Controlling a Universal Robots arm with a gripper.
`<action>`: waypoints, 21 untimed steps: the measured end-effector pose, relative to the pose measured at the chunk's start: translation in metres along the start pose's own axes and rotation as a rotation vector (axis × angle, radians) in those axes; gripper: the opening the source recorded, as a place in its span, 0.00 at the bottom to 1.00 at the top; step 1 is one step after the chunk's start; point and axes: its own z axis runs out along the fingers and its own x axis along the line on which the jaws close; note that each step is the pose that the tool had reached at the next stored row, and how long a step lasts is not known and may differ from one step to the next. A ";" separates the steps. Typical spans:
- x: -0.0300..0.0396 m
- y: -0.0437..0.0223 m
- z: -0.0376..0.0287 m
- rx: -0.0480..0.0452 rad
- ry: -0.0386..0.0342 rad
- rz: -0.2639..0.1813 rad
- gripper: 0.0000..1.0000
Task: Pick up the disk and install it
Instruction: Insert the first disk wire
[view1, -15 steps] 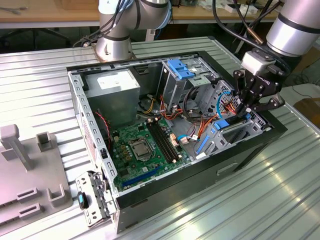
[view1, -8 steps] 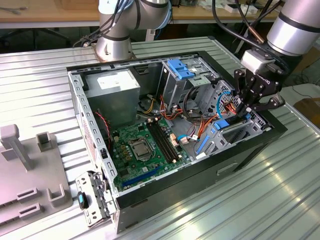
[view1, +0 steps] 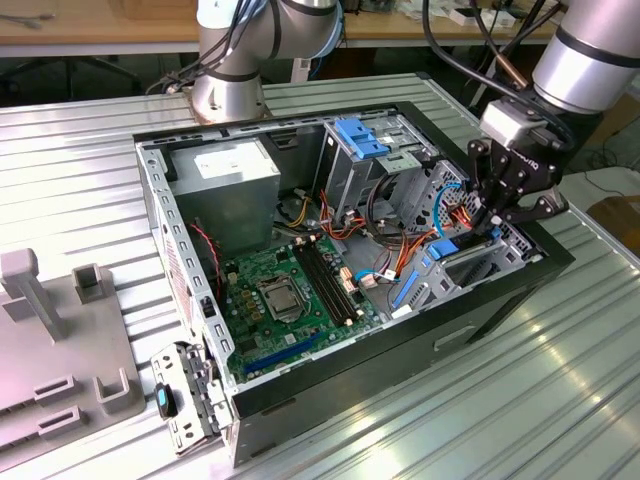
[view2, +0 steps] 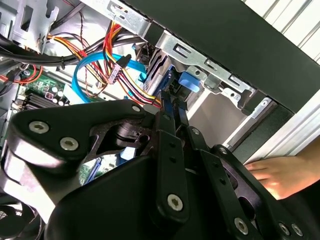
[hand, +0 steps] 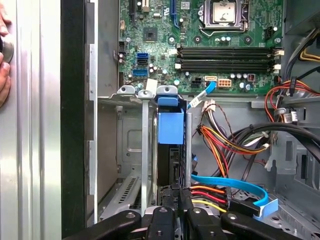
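My workspace is bright. In the exterior view, the ribbed silver metal table (view1: 520, 400) shows white glare streaks, and the open black computer case (view1: 400, 360) holds soft shadows. In the second wrist view, my black gripper linkage (view2: 170, 165) looks sharp and dark.

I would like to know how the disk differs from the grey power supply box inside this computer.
The disk is a thin slab with a bright blue carrier; the power supply is a bulky plain grey box with a white label. The disk stands on edge in a bay slot, gripped between the fingers of the gripper; the power supply sits in another corner, untouched. Both are inside the open case.
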 end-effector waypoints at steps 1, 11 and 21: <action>0.0000 0.0000 0.0007 -0.0001 -0.0002 0.000 0.16; 0.0001 -0.0007 -0.0015 0.0002 -0.0113 0.002 0.16; 0.0009 -0.0007 -0.0016 -0.0005 -0.0201 0.018 0.16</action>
